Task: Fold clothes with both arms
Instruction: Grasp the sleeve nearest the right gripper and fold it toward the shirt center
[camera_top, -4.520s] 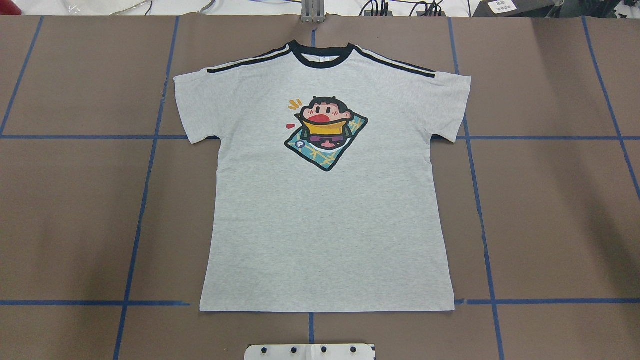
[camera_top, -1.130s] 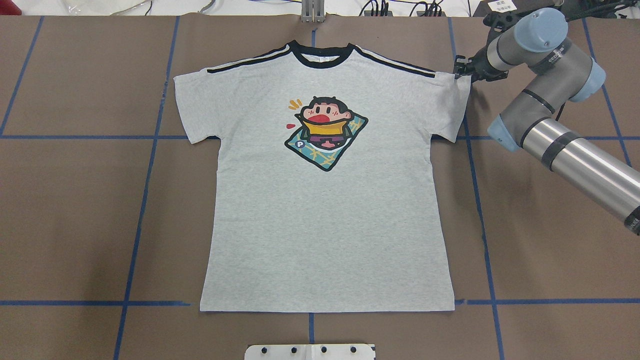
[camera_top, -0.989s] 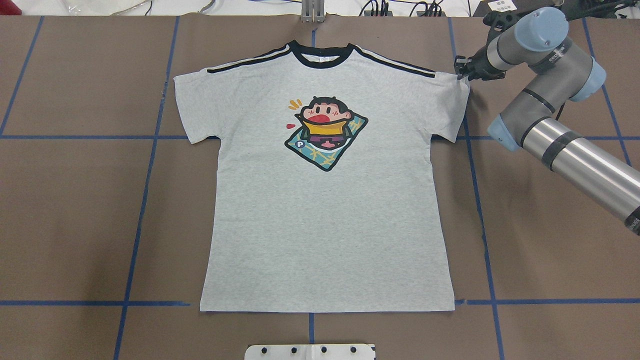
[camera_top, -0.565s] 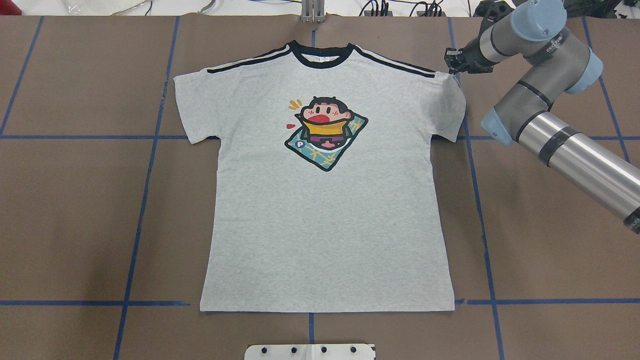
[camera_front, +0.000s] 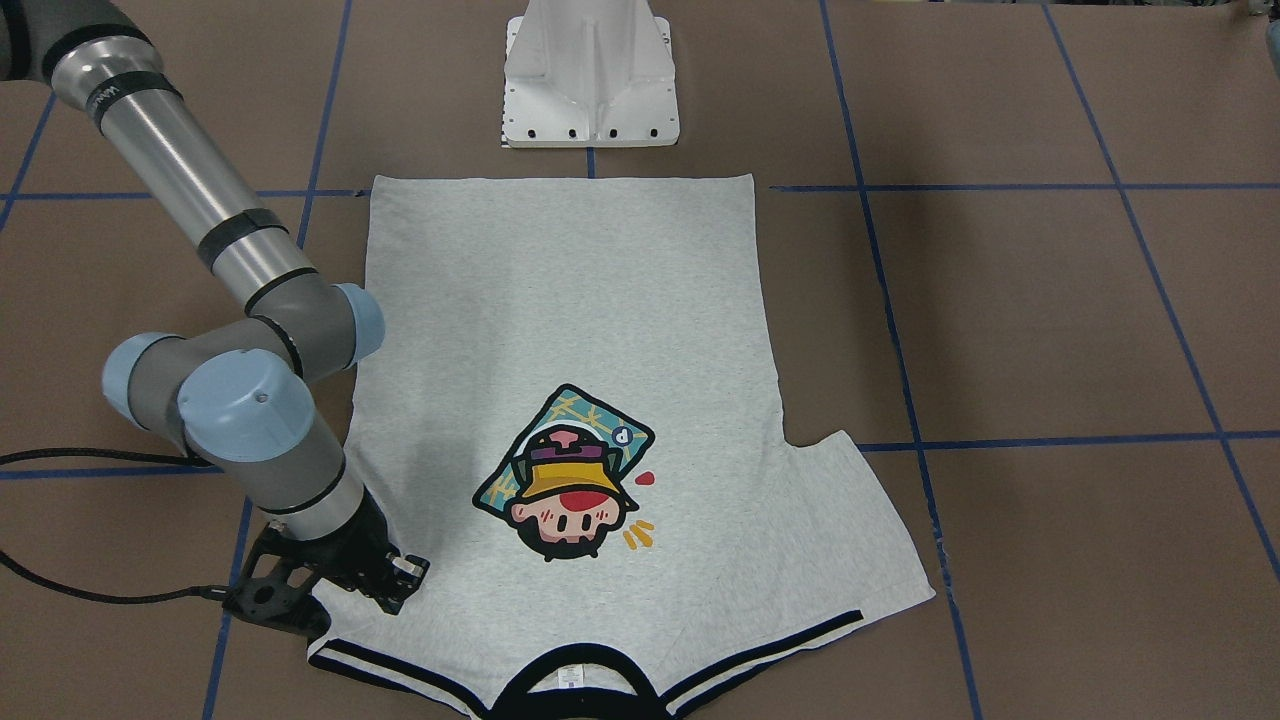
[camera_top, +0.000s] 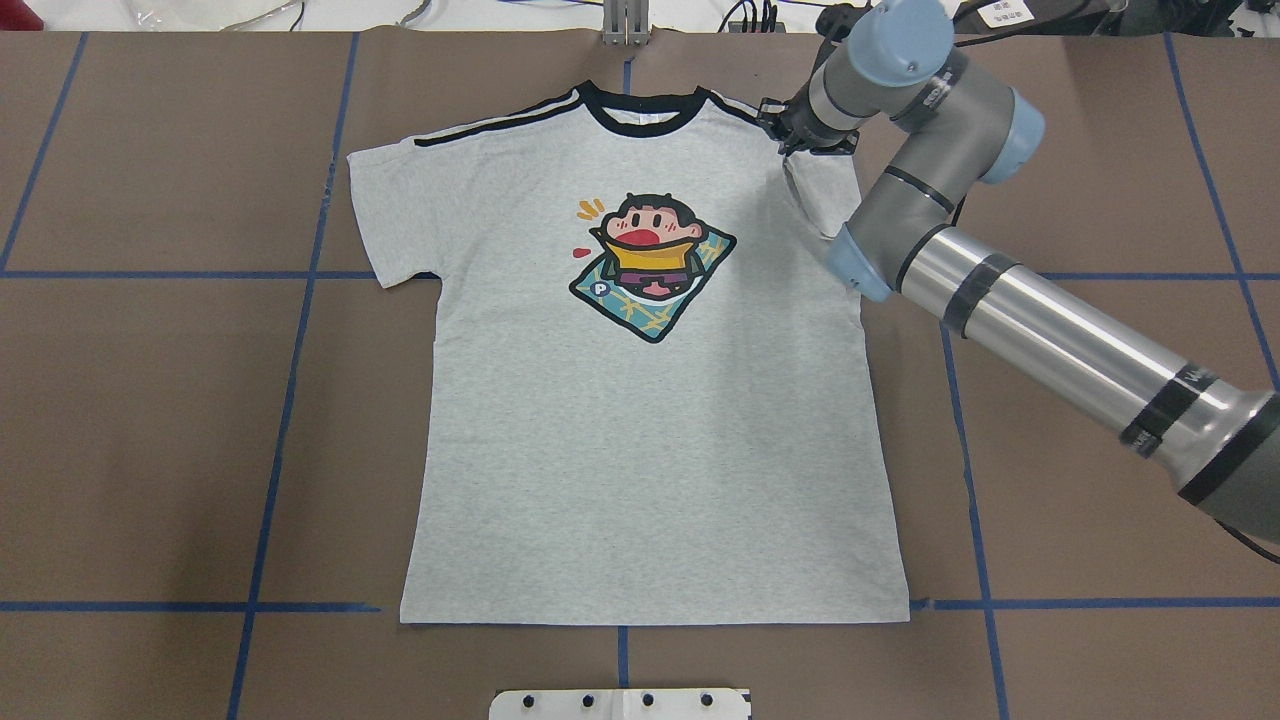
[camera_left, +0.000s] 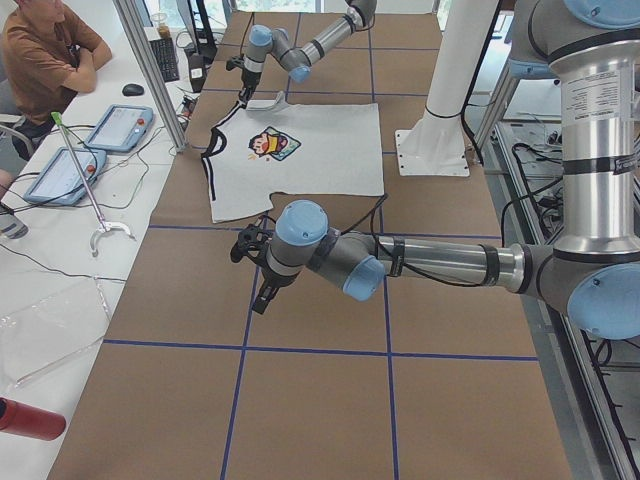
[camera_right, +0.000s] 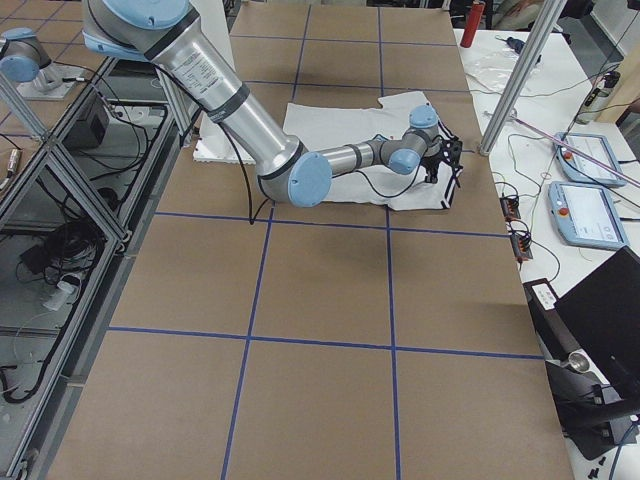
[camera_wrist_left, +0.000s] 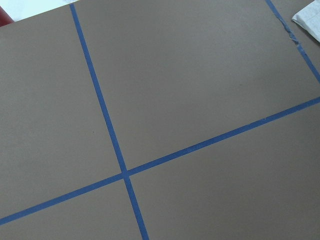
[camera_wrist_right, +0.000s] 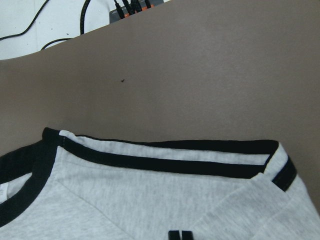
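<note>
**Item:** T-shirt (camera_top: 650, 450), light heather grey, short-sleeved, with a black collar (camera_top: 645, 105), striped shoulders and a cartoon print (camera_top: 650, 265).

**Location:** Flat and print-up at the middle of the brown-covered table (camera_top: 150, 400). The collar is on the far side from the robot. The hem (camera_top: 650, 615) is near, just short of the white pedestal base (camera_top: 620, 703).

**Condition:** The body is smooth. The left sleeve (camera_top: 385, 215) is spread flat. The right sleeve (camera_top: 825, 200) is lifted and turned inward over the shoulder, hanging from its holder.

**Right gripper** (camera_top: 797, 143): Above the right shoulder stripe, its fingers pinched on the right sleeve's edge.

**Left gripper** (camera_left: 262, 295): Over bare table, well apart from the shirt on its left. It shows only in the left side view, and its wrist camera shows no fingers. Whether it is parted or closed cannot be told.

**Handling (judged):**
- Light, limp knit with no stiffness, so it will sag between hold points.
- It is likely to drag and wrinkle if pulled across the covering.
- It is not fragile.

**Where to hold (judged):**
- Best taken at firm edges: sleeve hem, shoulder seam and hem corners.
- Pinch both layers together.
- Use two spaced holds to keep a fold line straight.
</note>
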